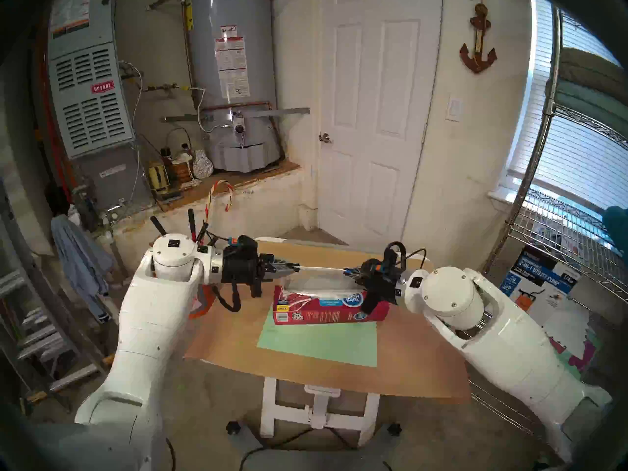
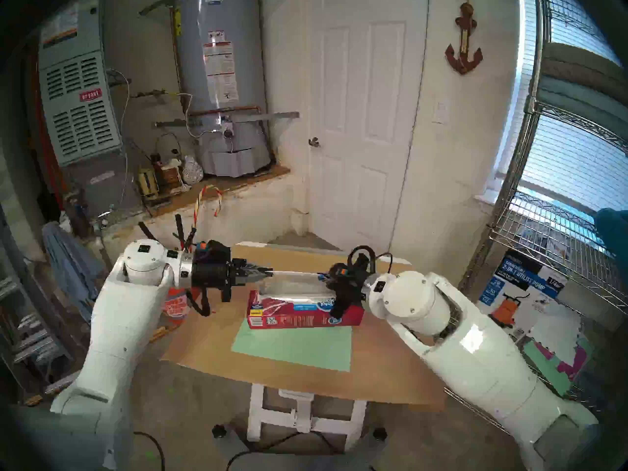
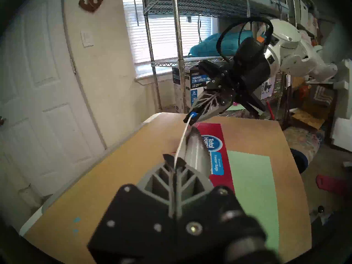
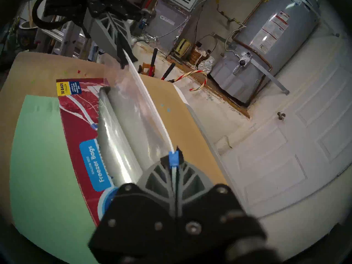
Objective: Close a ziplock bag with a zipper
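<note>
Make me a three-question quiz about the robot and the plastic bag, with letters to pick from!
1. Where is the ziplock bag?
A. Stretched between the two end effectors, over the red box
B. On the floor
C. Inside the wire shelf

2. What colour is the zipper?
A. Yellow
B. Blue
C. Pink

3. What is the left end effector doing?
A. Hanging open
B. Holding the green mat
C. Pinching the bag's white strip

Answers: A, the bag spans both arms above the box; B, the slider at the right end effector is blue; C, the strip runs between its shut fingers.
</note>
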